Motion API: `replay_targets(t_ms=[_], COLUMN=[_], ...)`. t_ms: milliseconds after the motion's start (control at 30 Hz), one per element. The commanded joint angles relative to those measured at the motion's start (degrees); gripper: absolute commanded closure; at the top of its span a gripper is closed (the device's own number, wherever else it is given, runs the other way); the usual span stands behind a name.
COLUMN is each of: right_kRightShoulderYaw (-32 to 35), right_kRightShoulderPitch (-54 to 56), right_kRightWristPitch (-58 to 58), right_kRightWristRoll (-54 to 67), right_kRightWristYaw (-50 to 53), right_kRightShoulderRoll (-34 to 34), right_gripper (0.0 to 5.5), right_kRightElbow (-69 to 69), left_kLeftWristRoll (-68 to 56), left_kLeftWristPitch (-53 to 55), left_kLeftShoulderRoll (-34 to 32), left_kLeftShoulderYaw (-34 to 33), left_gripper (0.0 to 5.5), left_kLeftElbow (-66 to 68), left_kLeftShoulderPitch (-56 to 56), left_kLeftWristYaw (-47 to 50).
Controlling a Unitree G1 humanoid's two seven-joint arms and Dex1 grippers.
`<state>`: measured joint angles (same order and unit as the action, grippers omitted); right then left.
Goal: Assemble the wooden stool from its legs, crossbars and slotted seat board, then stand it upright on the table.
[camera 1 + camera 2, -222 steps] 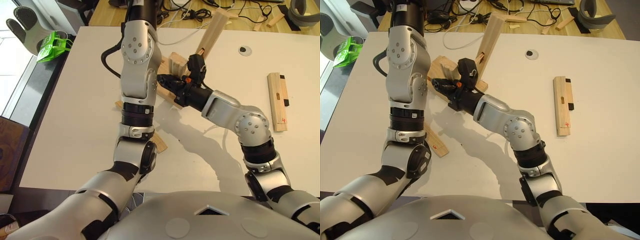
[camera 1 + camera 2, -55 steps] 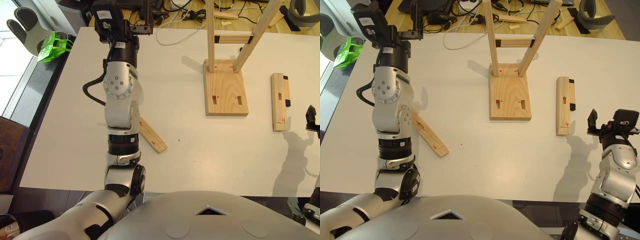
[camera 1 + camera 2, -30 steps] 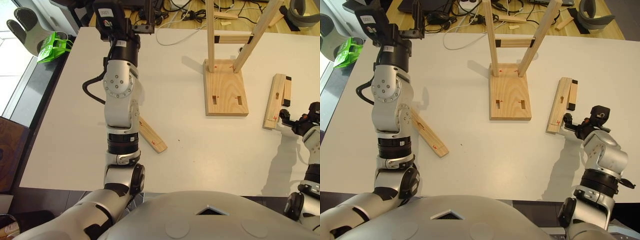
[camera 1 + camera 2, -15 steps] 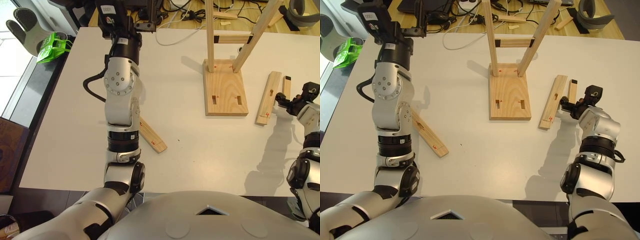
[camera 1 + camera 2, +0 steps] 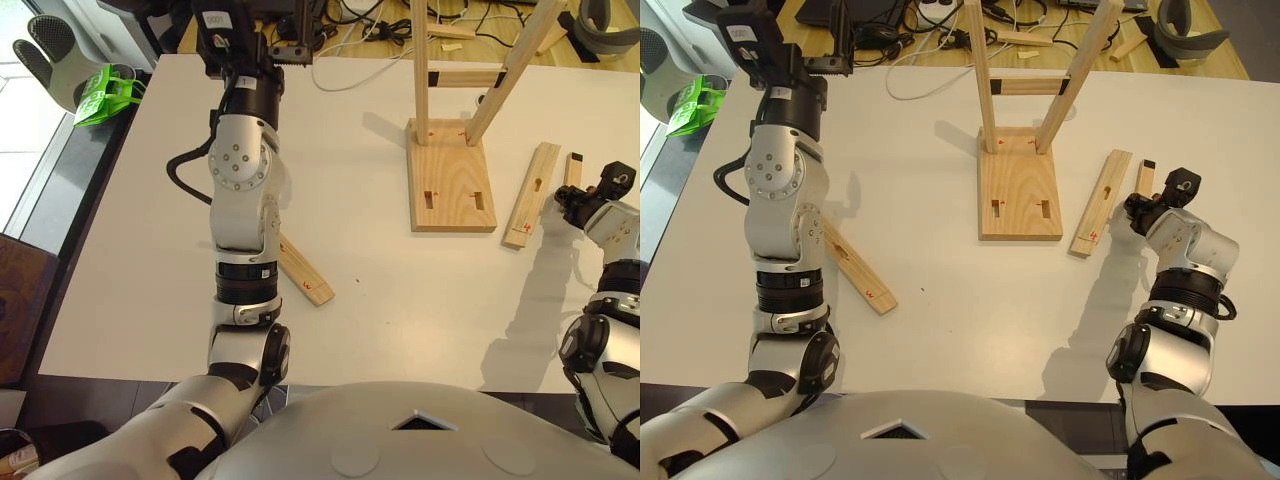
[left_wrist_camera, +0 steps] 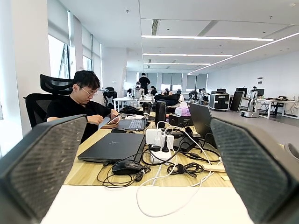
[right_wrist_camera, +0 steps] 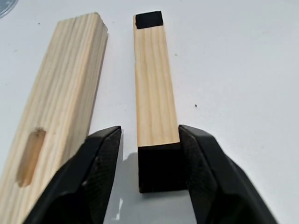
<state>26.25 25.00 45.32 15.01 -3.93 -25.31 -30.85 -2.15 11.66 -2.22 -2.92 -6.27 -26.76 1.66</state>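
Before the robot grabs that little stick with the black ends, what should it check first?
1. Right end effector open around the crossbar: ok, it straddles one black end.
2. Crossbar lying flat on the table: ok.
3. Loose leg clear of the grasp: cannot tell, it lies very close alongside.
4. Left end effector out of the way: ok, open and raised at the table's far edge.
5. Seat board ready for more parts: ok, it lies on the table with two legs and a crossbar fitted and two slots free.
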Motion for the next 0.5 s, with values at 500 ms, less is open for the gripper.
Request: replay_targets(t_ms=[500], right_kRightShoulderYaw=[-10.6], right_kRightShoulderPitch=[-5.0], right_kRightWristPitch=[-24.1], right_kRightWristRoll=[-13.6], right_kRightWristYaw=[8.1], right_kRightShoulderRoll=[0.7], right_gripper=[4.19], right_kRightElbow=[30.8], left_kLeftWristRoll=[-4.5], left_kLeftWristPitch=[2.7], left_kLeftShoulderRoll=[-6.3], left_kLeftShoulderYaw=[-7.6], left_gripper=[0.65], left_kLeftElbow=[2.6], left_kLeftShoulderPitch=[-17.8], left_kLeftWristYaw=[-1.3])
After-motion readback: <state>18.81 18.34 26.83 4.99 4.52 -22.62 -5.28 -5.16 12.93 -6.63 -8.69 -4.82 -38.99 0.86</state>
